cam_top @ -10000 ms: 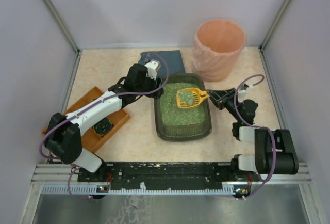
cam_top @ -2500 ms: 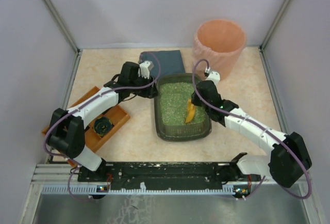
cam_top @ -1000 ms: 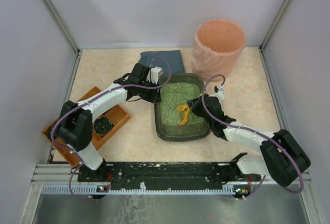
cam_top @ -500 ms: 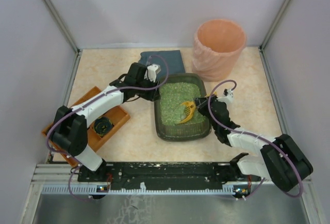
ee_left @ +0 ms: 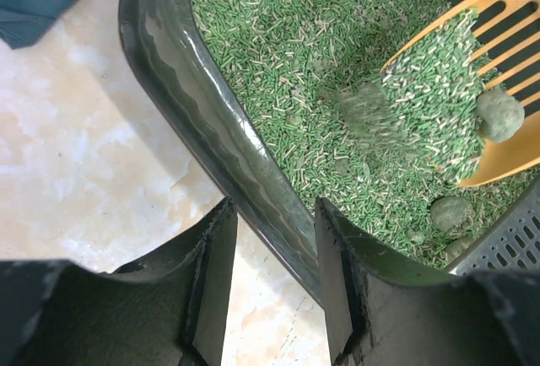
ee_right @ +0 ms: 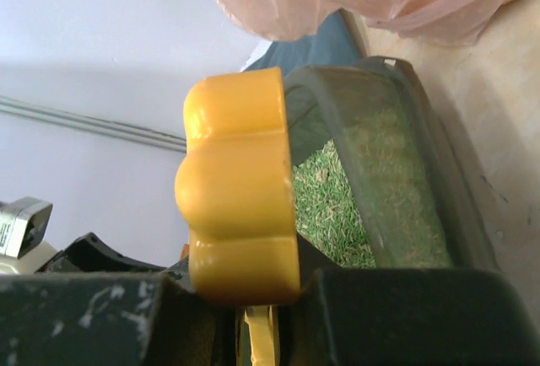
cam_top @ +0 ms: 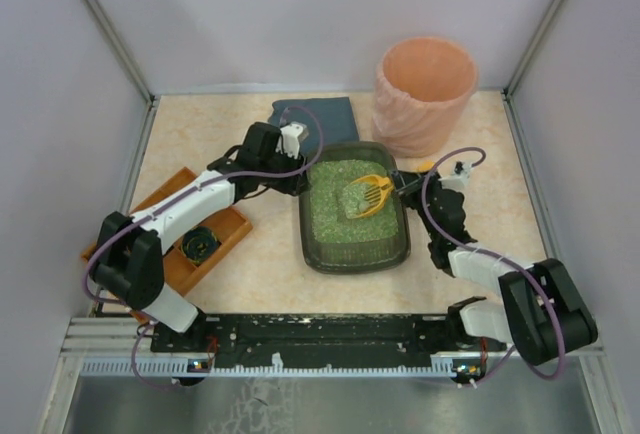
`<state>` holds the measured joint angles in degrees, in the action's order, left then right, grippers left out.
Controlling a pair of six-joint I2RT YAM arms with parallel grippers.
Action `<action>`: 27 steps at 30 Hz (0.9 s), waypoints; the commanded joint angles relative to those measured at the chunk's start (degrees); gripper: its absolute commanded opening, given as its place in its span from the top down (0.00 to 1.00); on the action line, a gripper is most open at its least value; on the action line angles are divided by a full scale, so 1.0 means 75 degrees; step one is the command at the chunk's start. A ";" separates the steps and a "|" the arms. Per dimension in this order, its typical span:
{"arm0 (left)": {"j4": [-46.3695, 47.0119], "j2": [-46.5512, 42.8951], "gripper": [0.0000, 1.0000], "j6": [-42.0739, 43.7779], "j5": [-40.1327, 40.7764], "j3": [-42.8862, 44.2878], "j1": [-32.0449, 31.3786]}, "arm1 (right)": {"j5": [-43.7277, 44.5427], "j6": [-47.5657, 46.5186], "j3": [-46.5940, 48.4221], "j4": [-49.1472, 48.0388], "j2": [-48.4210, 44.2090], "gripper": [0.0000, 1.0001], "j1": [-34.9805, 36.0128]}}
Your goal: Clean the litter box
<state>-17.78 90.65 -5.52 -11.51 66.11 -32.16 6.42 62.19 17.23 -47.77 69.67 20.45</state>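
The litter box (cam_top: 303, 224) is a dark green tray of green pellet litter in the middle of the table. My right gripper (cam_top: 413, 184) is shut on the handle of a yellow slotted scoop (cam_top: 368, 194), which hangs over the box's far right part. In the left wrist view the scoop (ee_left: 506, 71) carries pellets and a round clump (ee_left: 499, 115); another clump (ee_left: 450, 212) lies in the litter below. My left gripper (ee_left: 275, 210) straddles the box's left rim (ee_left: 194, 104), with floor showing between the rim and one finger. The right wrist view shows the handle's end (ee_right: 239, 185) in my right gripper (ee_right: 257, 298).
A tall peach bin (cam_top: 424, 94) stands behind the box at the right. A folded blue cloth (cam_top: 315, 114) lies behind the box. An orange-brown wooden tray (cam_top: 170, 234) with a dark round object (cam_top: 200, 245) sits at the left. Walls close in the table.
The scoop has come up out of the litter and shifted back and right, now level and loaded. The right gripper has moved only a little. My left jaws have closed further on the rim.
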 commanded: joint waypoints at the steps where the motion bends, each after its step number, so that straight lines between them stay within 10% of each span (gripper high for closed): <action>1: 0.0717 -0.0827 0.50 -0.0003 0.0266 -0.0356 -0.0024 | -0.1264 0.0613 -0.0142 -0.0850 -0.0244 1.00 -0.0619; 14: 0.1437 -0.1533 0.45 -0.0181 0.0835 -0.0968 -0.0018 | -0.3603 0.1645 0.0027 -0.2023 0.0569 1.00 -0.1413; 27: 0.1321 -0.1590 0.44 -0.0156 0.0979 -0.0950 -0.0012 | -0.3349 0.2317 -0.0466 -0.2667 0.0829 1.00 -0.1983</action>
<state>-8.93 79.22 -6.42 -4.97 58.87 -32.14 -20.32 77.65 13.98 -61.49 77.36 7.46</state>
